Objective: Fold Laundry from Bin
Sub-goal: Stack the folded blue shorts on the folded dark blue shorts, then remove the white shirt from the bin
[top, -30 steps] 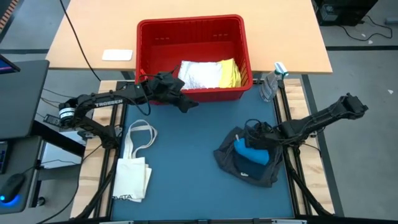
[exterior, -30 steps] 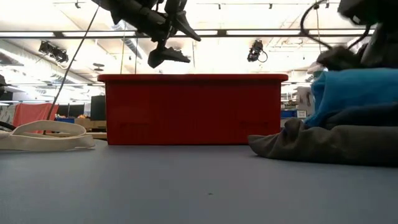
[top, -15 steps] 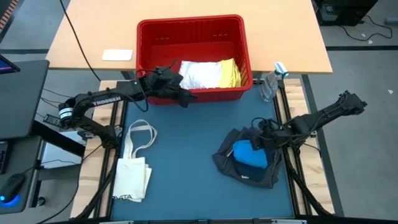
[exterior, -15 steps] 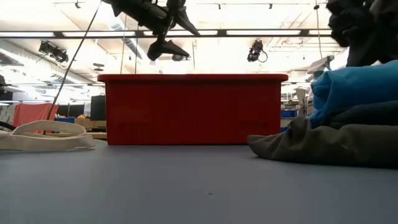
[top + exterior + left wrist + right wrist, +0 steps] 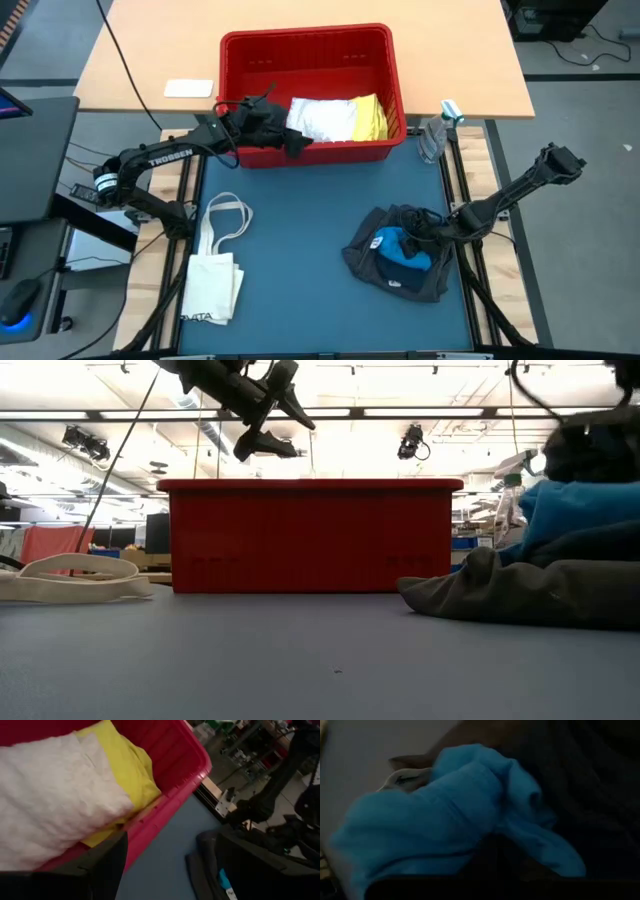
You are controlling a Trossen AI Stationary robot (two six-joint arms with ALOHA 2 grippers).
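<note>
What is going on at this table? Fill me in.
The robot is sorting laundry from the red bin. The left gripper hangs open over the bin's front edge, beside the white cloth and yellow cloth inside. The right gripper, shut, sits at the pile of bright blue cloth and dark pieces on the mat.

We've got a bright red basket (image 5: pixel 305 45) with slotted walls, and inside it a white textured cloth (image 5: pixel 322 118) next to a yellow one (image 5: pixel 372 117). On the dark blue mat (image 5: pixel 300 240) sits a dark grey cloth (image 5: pixel 360 255) with a bright blue piece (image 5: pixel 392 246) on top. The tote bag (image 5: pixel 212 270) is cream, and the desk (image 5: pixel 150 50) is light wood.
</note>
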